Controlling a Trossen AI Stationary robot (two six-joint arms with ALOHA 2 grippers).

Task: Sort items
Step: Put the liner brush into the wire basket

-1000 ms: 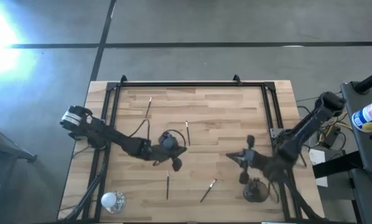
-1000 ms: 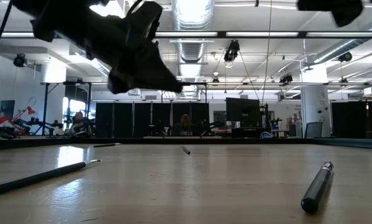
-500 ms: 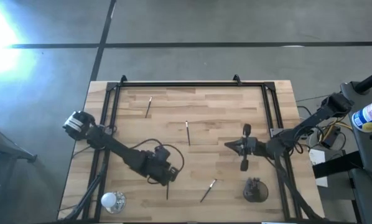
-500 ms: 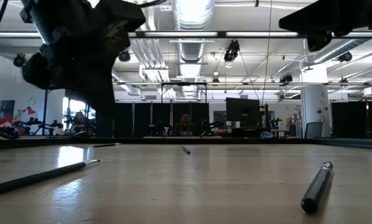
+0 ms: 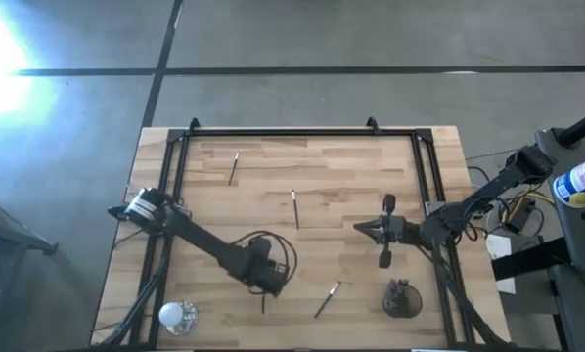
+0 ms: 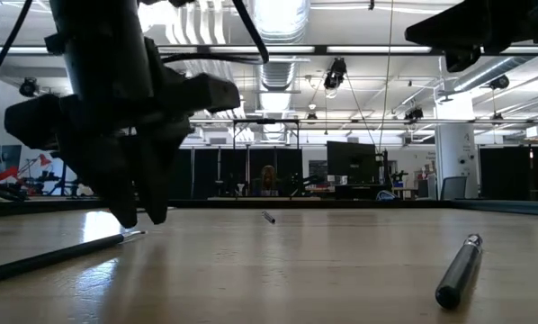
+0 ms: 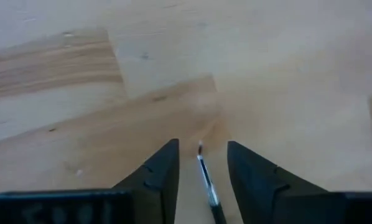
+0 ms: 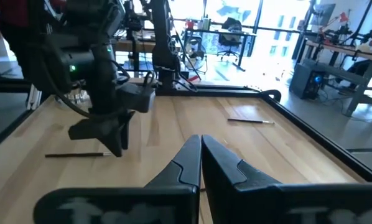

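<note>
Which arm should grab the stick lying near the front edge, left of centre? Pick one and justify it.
Left. The left gripper hangs open right over that stick, fingers either side. The right gripper is shut and well off to the right.

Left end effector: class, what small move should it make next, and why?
Probably lower a little further and close. The left end effector is open with a slim stick lying between its fingers, just above the table. The right end effector waits shut.
</note>
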